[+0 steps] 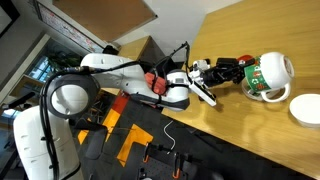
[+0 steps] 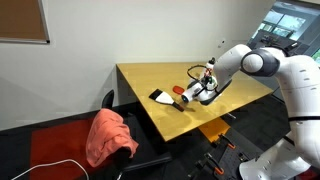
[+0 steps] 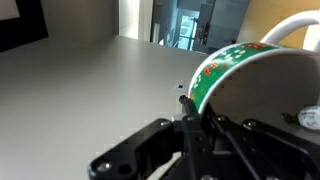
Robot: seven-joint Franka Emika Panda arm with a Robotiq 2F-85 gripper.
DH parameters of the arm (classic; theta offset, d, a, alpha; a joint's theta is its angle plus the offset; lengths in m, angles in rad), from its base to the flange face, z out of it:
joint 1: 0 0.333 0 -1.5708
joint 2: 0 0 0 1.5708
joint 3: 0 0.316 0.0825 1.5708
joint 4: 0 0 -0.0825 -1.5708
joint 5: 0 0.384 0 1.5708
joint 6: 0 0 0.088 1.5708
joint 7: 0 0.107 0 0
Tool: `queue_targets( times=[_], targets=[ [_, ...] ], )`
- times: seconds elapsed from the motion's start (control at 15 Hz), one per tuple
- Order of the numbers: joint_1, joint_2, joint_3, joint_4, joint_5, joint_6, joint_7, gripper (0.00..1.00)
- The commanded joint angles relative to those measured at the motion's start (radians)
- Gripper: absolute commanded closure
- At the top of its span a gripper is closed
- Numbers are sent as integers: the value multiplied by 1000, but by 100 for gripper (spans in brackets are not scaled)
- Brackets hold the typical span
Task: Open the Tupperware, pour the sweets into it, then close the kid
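Bench (image 1: 230, 135) of pale wood carried everything, with the Panda arm (image 1: 115, 63) stretched across it to the white mug (image 1: 272, 70). Well apart from the mug, off the bench, a red-pink cloth (image 2: 110, 135) lay bundled on a seat. Just beside the mug sat a plain white dish (image 1: 307, 108). The mug, banded green and red, hung tilted in the pincer (image 3: 190, 108), which was clamped narrow on its wall. A small red piece, seemingly the lid (image 2: 178, 90), lay near the mug; the clear tub could be made out just under the mug.

- Light wooden table (image 2: 135, 78), with a yellowish top.
- Red lid (image 2: 177, 90) lying flat on it, with a black-and-white flat item (image 2: 160, 97) just to its left.
- White dish (image 1: 306, 108) at the right, with a clear tub (image 1: 272, 97) beside it.
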Motion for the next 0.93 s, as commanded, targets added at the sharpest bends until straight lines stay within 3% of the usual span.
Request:
queue_targets(
  times=[0.0,0.6,0.87],
  targets=[
    [-4,12,4,33,-9,-62,1,98],
    [2,27,3,61,-9,-101,7,98],
    [-15,-37,19,17,-1,-43,9,98]
  ],
)
